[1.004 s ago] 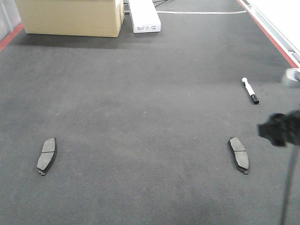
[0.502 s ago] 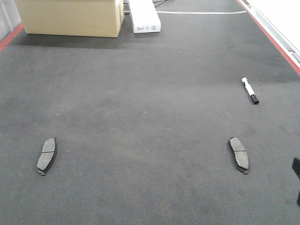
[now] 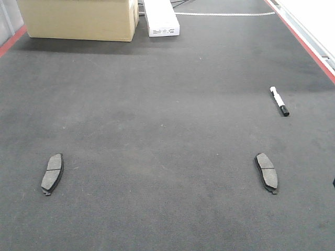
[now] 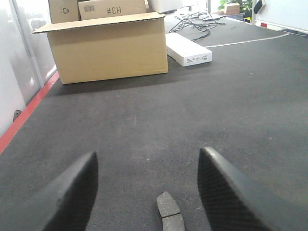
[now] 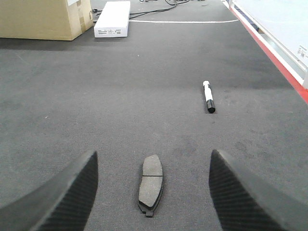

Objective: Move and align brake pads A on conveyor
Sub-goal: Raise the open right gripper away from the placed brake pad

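Two brake pads A lie flat on the dark conveyor (image 3: 167, 130), grey faces up: one at the near left (image 3: 52, 173), one at the near right (image 3: 267, 172). In the left wrist view my left gripper (image 4: 147, 155) is open, and the left pad (image 4: 171, 214) lies on the belt between and below its fingers (image 4: 72, 192). My right gripper (image 5: 154, 154) is open too, with the right pad (image 5: 151, 184) lying lengthwise, centred between its wide-spread fingers (image 5: 240, 197). Neither gripper touches a pad.
A black-and-white marker pen (image 3: 279, 101) lies on the belt beyond the right pad. A cardboard box (image 3: 78, 18) and a flat white box (image 3: 161, 18) stand at the far end. Red strips (image 3: 309, 44) run along the belt's edges.
In the front view the dark right arm, seen at the right edge a second ago, has dropped back out of sight. Pads and pen have not moved.
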{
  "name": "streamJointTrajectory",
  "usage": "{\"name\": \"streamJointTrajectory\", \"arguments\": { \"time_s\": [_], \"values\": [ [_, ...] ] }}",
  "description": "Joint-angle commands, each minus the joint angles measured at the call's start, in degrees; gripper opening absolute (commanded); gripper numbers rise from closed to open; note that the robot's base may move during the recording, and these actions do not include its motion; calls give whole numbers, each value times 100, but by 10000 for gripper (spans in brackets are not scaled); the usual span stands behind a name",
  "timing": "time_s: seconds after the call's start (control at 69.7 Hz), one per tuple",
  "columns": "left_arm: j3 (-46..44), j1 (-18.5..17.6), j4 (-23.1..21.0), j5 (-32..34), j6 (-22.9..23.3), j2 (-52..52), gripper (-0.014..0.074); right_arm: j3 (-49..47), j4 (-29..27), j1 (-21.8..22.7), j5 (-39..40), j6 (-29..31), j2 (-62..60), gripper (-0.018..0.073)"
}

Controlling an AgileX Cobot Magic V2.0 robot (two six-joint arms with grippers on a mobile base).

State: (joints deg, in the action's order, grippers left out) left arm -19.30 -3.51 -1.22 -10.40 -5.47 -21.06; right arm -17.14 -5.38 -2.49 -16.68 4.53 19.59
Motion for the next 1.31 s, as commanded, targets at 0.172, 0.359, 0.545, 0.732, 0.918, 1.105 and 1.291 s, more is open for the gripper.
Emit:
{"name": "streamJointTrajectory", "arguments": {
  "time_s": [0.172,0.359,0.545,0.732,0.918,1.105,1.291],
  "values": [
    [-157,-9,-2,446,12,-20,449,-156,0,5,451,52,33,469],
    [-157,-9,-2,446,12,-20,449,-156,0,5,435,52,33,469],
    [-157,-9,-2,446,12,-20,449,-156,0,5,391,52,33,469],
    [-157,-9,-2,446,12,-20,449,-156,0,5,391,52,33,469],
    [-157,-9,-2,440,12,-20,449,-156,0,5,392,52,45,469],
    [-157,-9,-2,440,12,-20,449,-156,0,5,392,52,53,469],
    [-157,-9,-2,440,12,-20,449,-156,0,5,392,52,53,469]
  ]
}}
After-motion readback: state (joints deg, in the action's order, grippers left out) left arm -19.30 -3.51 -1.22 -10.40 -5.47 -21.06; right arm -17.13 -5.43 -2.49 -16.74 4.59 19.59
